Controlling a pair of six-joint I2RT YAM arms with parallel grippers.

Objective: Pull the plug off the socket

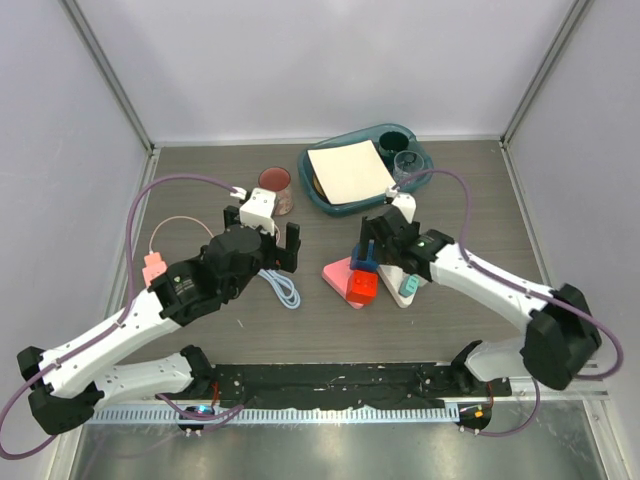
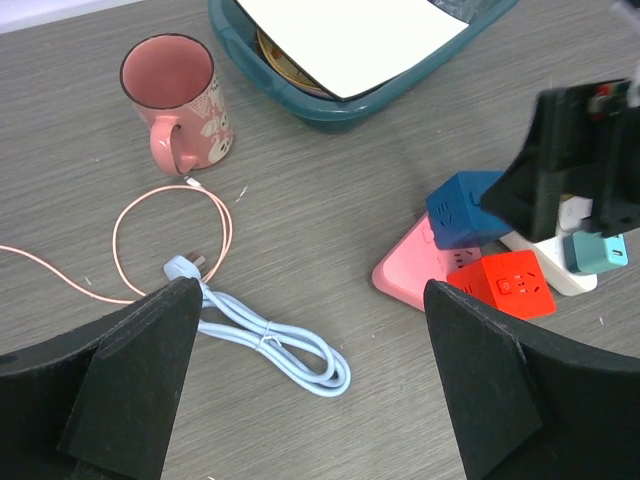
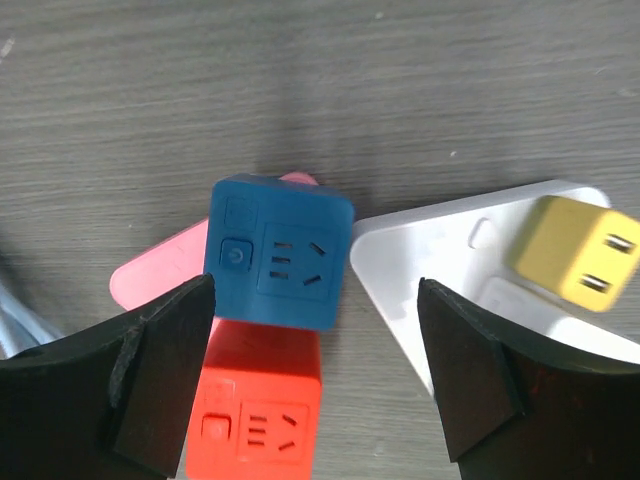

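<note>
Left end effector [image 2: 310, 290]: spread wide, empty, above pale-blue cord [image 2: 262, 338]; could have snagged it and dragged the socket.
Right end effector [image 3: 315, 288]: released, over blue cube [image 3: 278, 252]; risked grabbing the wrong block.
Socket: strips visible, under the right arm.
Plug [image 1: 152, 268]: middle left of top view, apart from both.

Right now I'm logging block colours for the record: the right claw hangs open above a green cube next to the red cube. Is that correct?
Not quite: it is a blue cube, not green. The right wrist view shows it under the open right claw, next to the red cube.
</note>
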